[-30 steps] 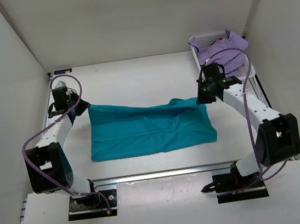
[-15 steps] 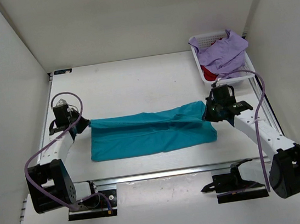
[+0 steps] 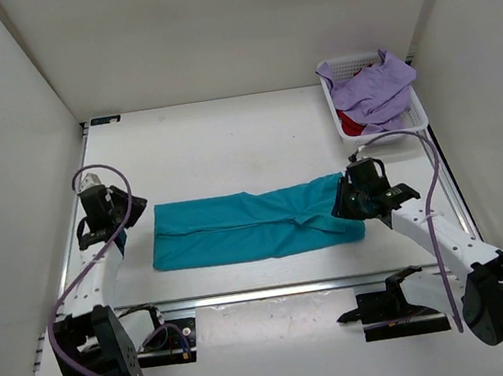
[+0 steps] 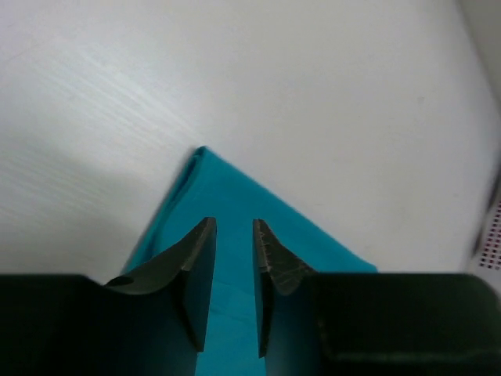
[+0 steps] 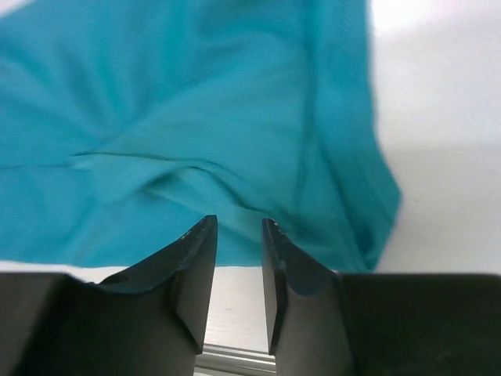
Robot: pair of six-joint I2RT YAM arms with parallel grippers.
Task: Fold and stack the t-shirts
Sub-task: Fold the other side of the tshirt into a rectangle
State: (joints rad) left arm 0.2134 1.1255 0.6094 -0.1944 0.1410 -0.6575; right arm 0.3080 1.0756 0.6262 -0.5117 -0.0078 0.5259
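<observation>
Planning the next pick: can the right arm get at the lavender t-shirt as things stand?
Probably yes. The lavender t-shirt lies uncovered on top of the basket on that arm's side, and the right gripper is open and empty.

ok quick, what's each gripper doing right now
left gripper: open, holding nothing, near a corner of the teal t-shirt
right gripper: open, holding nothing, over its other end

left gripper [image 4: 233,227]: we hold it low, jaws slightly apart, nothing between | right gripper [image 5: 239,223]: we hold it low, jaws slightly apart, nothing between
</observation>
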